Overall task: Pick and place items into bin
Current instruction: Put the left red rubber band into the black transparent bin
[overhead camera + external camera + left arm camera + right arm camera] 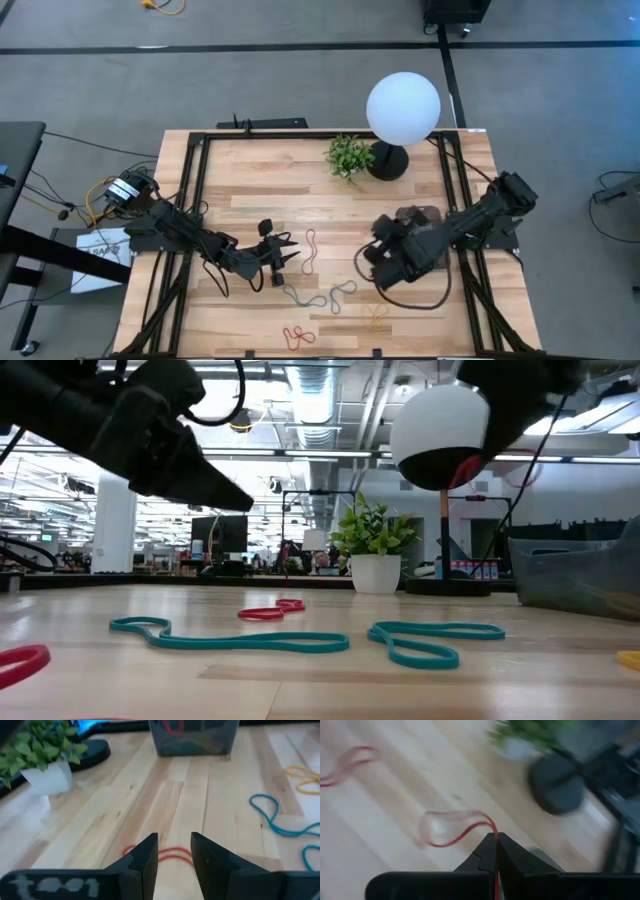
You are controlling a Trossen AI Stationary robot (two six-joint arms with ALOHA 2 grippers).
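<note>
One red band [451, 830] dangles, pinched in the right hand [496, 840] (fingers closed).

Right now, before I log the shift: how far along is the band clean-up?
Done: some bands lie in the bin. In hand: the right gripper pinches a red band; the left gripper hangs open over another red band. Left: teal bands, a yellow band and more on the table.

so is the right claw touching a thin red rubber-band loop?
Touching. Right wrist view: the right claw is shut on the thin red rubber-band loop, which trails out from between its fingertips.
</note>
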